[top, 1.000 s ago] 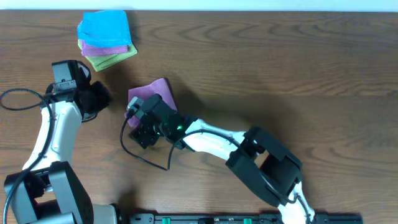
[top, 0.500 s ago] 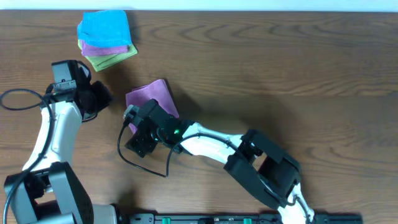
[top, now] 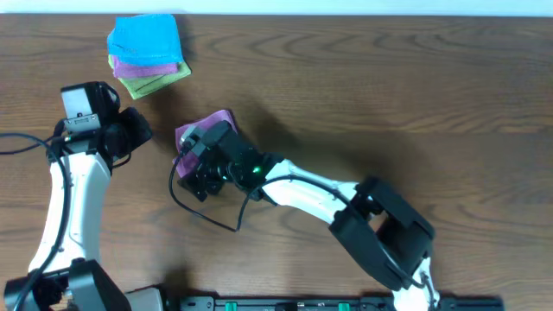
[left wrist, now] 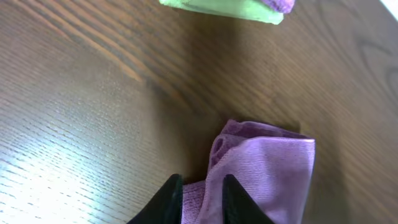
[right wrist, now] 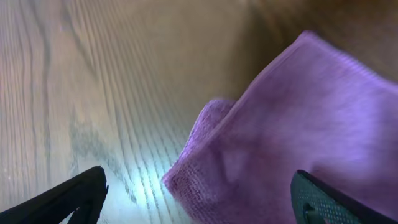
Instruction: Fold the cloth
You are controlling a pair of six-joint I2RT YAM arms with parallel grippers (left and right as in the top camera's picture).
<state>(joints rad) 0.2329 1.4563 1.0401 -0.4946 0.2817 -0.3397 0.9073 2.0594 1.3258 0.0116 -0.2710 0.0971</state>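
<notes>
The mauve cloth (top: 207,125) lies folded small on the wooden table, left of centre. My right gripper (top: 194,164) hovers over its near part and hides some of it. In the right wrist view the gripper (right wrist: 199,186) is wide open, with a rounded cloth corner (right wrist: 298,112) between its fingers and nothing held. My left gripper (top: 143,134) sits just left of the cloth. In the left wrist view its fingers (left wrist: 202,190) stand a narrow gap apart, with the cloth (left wrist: 267,168) showing in and beyond the gap. I see no pinch.
A stack of folded cloths sits at the back left: bright blue (top: 144,39) on top, purple in the middle, lime green (top: 154,82) at the bottom. The stack's green edge (left wrist: 230,7) shows in the left wrist view. A black cable (top: 203,216) loops below the right gripper.
My right gripper has moved back and slightly right over the cloth, covering more of it. My left arm has risen a little.
</notes>
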